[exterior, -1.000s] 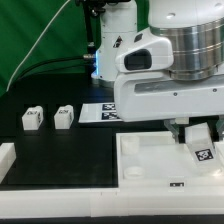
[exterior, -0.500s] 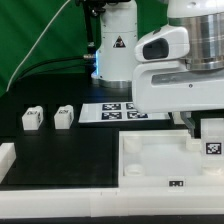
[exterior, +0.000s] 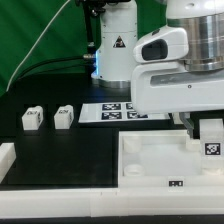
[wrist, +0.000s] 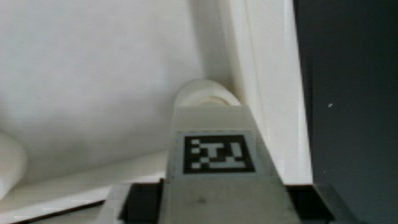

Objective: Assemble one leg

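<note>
My gripper is shut on a leg, a small white block with a square tag, and holds it over the near right corner of the large white tray. In the wrist view the leg runs out from between my dark fingers, and its rounded tip is at the tray's corner by the raised wall. I cannot tell whether the tip touches the tray. Two more legs stand on the black table at the exterior view's left.
The marker board lies behind the tray, at the foot of the arm's base. A white rail runs along the front edge. Black table lies just beyond the tray's wall.
My gripper has carried the leg toward the exterior view's right and a little up, to the tray's near right corner. Over the last half second nothing has moved.
</note>
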`<state>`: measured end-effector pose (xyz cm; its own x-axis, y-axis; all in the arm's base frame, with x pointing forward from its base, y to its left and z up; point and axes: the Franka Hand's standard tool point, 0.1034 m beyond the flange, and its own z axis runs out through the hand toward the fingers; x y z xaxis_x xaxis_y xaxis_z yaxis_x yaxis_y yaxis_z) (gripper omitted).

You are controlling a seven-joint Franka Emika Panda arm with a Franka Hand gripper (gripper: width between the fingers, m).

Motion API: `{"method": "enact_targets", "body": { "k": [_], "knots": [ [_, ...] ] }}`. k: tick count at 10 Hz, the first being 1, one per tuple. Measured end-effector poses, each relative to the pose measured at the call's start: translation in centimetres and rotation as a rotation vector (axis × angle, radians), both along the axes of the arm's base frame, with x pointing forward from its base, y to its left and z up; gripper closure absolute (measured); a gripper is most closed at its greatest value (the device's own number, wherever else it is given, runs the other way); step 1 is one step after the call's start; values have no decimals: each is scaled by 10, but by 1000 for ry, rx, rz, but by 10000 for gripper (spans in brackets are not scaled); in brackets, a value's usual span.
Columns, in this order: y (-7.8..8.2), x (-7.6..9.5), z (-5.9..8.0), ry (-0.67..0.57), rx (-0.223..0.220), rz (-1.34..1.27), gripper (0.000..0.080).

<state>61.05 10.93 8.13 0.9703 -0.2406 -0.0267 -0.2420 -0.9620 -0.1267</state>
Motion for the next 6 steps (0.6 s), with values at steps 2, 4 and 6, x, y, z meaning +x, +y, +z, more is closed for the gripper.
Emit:
{"method": "enact_targets", "body": {
  "k": [2, 4, 6],
  "knots": [
    [0, 0, 0, 14, 2, -110, 505],
    [0, 0, 0, 37, 3, -280, 505],
    [0, -2, 0, 58, 3, -537, 505]
  ]
}}
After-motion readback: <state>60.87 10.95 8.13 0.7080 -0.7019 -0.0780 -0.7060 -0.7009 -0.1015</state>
